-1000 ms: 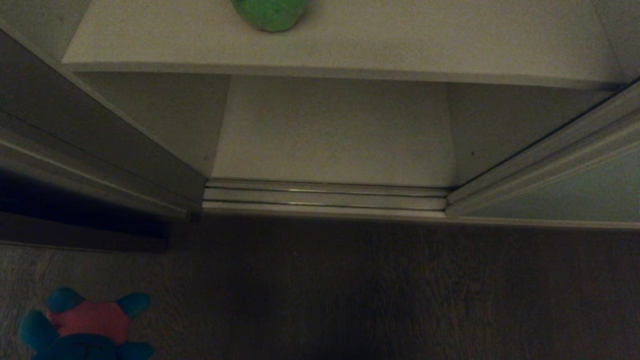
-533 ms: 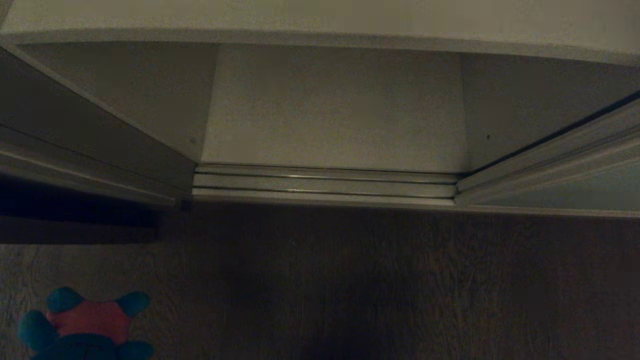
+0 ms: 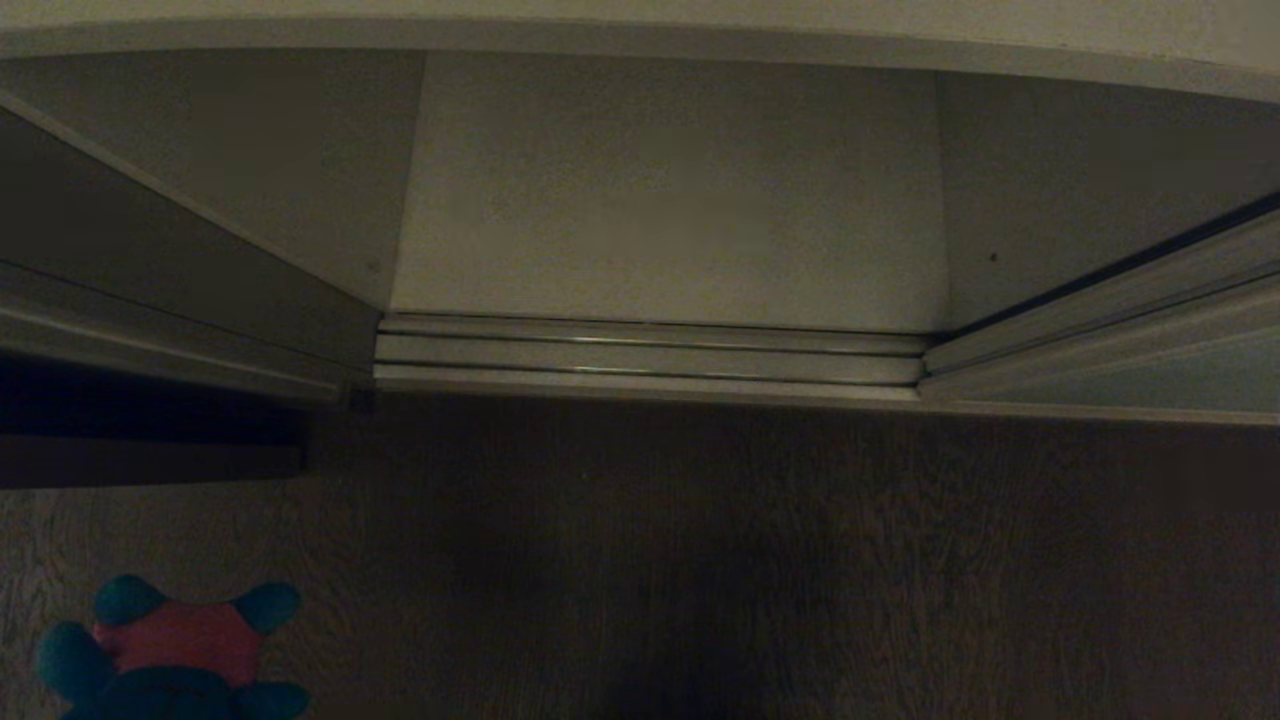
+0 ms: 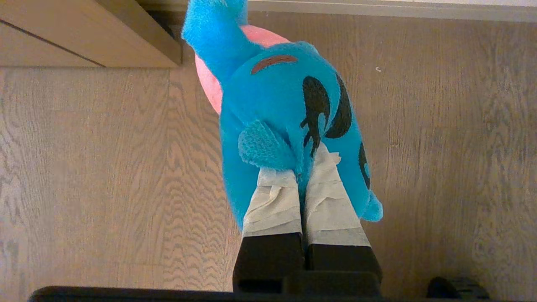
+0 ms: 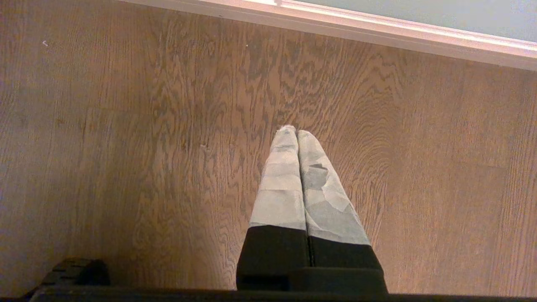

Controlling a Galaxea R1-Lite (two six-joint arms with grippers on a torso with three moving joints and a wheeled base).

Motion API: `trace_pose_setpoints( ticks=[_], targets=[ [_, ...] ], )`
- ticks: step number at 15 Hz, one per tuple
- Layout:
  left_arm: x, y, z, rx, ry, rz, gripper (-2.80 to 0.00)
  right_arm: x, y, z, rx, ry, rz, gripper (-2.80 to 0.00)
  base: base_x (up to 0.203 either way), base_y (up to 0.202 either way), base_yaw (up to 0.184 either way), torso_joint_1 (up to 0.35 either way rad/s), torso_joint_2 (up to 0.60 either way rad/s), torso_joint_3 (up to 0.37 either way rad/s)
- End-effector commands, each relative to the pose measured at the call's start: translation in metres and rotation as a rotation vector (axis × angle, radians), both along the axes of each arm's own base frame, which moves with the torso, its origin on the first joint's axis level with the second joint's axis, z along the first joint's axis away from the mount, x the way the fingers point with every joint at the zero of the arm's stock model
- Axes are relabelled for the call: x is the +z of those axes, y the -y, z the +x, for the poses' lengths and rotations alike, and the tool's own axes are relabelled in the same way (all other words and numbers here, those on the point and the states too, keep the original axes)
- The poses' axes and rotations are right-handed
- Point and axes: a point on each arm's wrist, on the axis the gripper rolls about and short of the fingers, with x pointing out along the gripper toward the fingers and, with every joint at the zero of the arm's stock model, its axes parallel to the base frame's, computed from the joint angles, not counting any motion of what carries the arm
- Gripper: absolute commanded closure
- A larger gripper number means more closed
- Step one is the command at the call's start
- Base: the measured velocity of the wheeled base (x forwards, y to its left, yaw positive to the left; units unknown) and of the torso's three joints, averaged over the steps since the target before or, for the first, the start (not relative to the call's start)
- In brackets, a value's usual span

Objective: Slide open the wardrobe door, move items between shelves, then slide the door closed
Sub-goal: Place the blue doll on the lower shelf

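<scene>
The blue creature with a pink top [image 4: 277, 105] hangs over the wooden floor with my left gripper [image 4: 300, 167] shut on its plush body. In the head view the same toy [image 3: 165, 650] shows at the bottom left corner, and neither arm appears there. The wardrobe compartment stands open in front: a white shelf's front edge [image 3: 640, 45] runs along the top and a lower white board [image 3: 660, 200] lies behind the floor track. The sliding wardrobe door [image 3: 1180, 375] is pushed to the right. My right gripper [image 5: 297, 133] is shut and empty above the floor. The frog is out of view.
A double metal floor track [image 3: 650, 355] runs along the compartment's front. The wardrobe's side panel [image 3: 150, 250] slants on the left, with a dark gap [image 3: 130, 420] beyond it. Wooden floor [image 3: 760, 560] fills the foreground. The door's cream frame edge [image 5: 377, 25] runs near my right gripper.
The head camera has moved lower with my body: the shelf edge has slid up the picture and the green frog on it has left the view. The blue toy keeps its place in the picture.
</scene>
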Motion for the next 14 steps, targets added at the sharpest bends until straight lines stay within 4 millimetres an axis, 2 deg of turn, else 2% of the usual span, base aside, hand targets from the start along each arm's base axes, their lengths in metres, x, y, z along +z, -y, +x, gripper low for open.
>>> trace_pose_setpoints(
  ticks=[1, 9, 12, 14],
  targets=[
    [0.0, 0.0, 0.0, 0.0, -0.002, 0.0, 0.0, 0.0, 0.0, 0.0, 0.001, 0.002, -0.001, 0.0, 0.0, 0.0, 0.0, 0.0, 0.0, 0.0],
    [0.001, 0.0, -0.001, 0.0, -0.028, 0.012, 0.0, 0.0, 0.0, 0.0, 0.001, 0.002, -0.001, 0.0, 0.0, 0.0, 0.0, 0.0, 0.0, 0.0],
    [0.022, 0.001, -0.001, -0.036, -0.083, 0.04, 0.0, 0.0, 0.0, 0.0, 0.001, 0.002, -0.001, 0.0, 0.0, 0.0, 0.0, 0.0, 0.0, 0.0],
    [0.045, 0.001, 0.016, -0.062, -0.194, 0.019, 0.0, 0.0, 0.0, 0.0, 0.001, 0.002, -0.001, 0.0, 0.0, 0.0, 0.0, 0.0, 0.0, 0.0]
  ],
)
